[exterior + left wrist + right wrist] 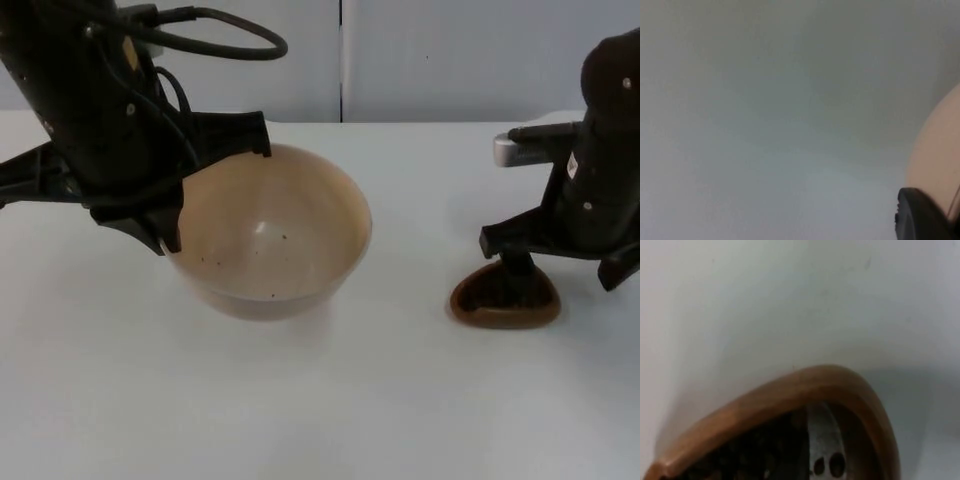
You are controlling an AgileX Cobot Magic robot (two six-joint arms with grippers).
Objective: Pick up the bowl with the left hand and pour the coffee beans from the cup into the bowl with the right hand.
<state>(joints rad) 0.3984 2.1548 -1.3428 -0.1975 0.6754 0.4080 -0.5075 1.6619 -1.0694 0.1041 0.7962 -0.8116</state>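
Cup (504,297) rim at right tool (517,266)

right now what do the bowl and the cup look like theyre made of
The bowl looks like glazed ceramic or smooth plastic: cream, with a soft glare spot inside. The cup looks like wood or brown plastic: a thick, matte, warm brown rim, with coffee beans inside.

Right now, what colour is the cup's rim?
Brown; the cup shows best in the right wrist view.

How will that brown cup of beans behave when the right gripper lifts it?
The cup looks rigid and small, probably light. Its rim looks thick. Loose coffee beans fill it, so tilting likely spills them.
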